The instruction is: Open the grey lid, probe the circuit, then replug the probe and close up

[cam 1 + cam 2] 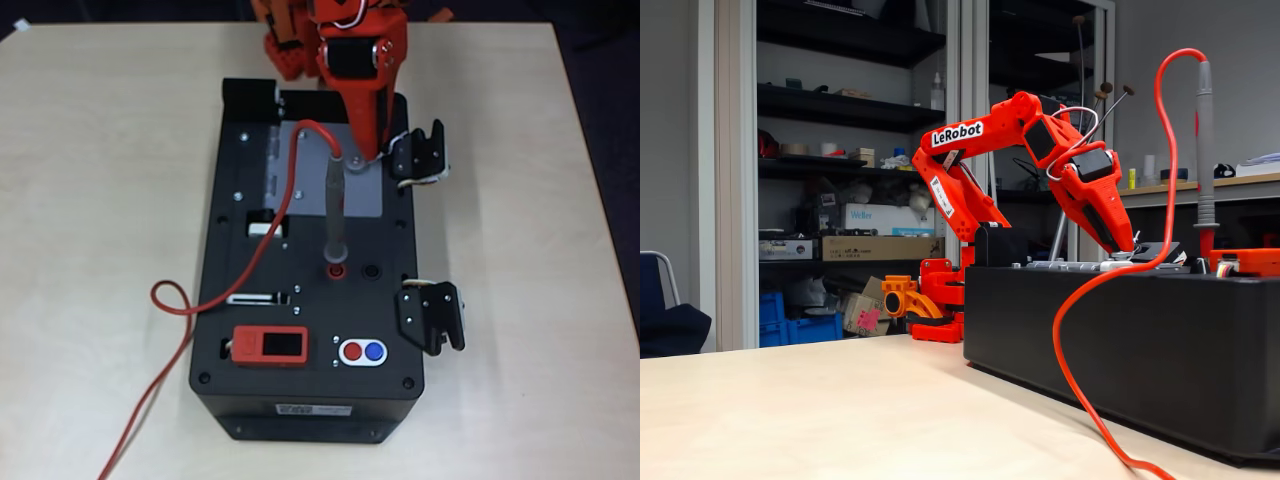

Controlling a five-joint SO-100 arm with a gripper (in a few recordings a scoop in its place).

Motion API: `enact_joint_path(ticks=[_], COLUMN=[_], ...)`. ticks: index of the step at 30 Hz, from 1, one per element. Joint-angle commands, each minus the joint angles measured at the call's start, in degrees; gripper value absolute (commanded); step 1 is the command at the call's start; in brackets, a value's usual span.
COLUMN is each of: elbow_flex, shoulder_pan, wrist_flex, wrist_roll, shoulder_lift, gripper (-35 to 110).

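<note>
The grey lid (365,195) lies flat and closed on the back part of the black box (310,400); it is also seen edge-on in the fixed view (1080,265). The probe (334,215) stands upright, plugged into the red socket (336,270), and appears again at the right of the fixed view (1206,150). Its red cable (265,250) arcs off its top, over the box's left edge and across the table. My orange gripper (360,156) points down onto the lid just right of the probe, fingers together (1130,244). The lid's knob and the circuit are hidden.
Two black latches (420,155) (432,315) stick out on the box's right side. An orange display module (268,346) and a red-blue button pair (362,351) sit near the box's front. The cable loops on the table (170,297) left of the box.
</note>
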Motion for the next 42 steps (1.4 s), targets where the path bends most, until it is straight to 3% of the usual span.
enact_joint_path(ticks=[1, 16, 25, 42], elbow_flex=[-3.52, -10.72, -5.89, 0.0], shoulder_pan=[-0.44, 0.09, -0.79, -3.87], wrist_flex=[1.49, 5.8, 3.69, -1.67], wrist_roll=[0.97, 2.55, 4.04, 7.91], shoulder_lift=[-0.88, -3.34, -1.93, -0.26], gripper=[0, 0, 8, 10])
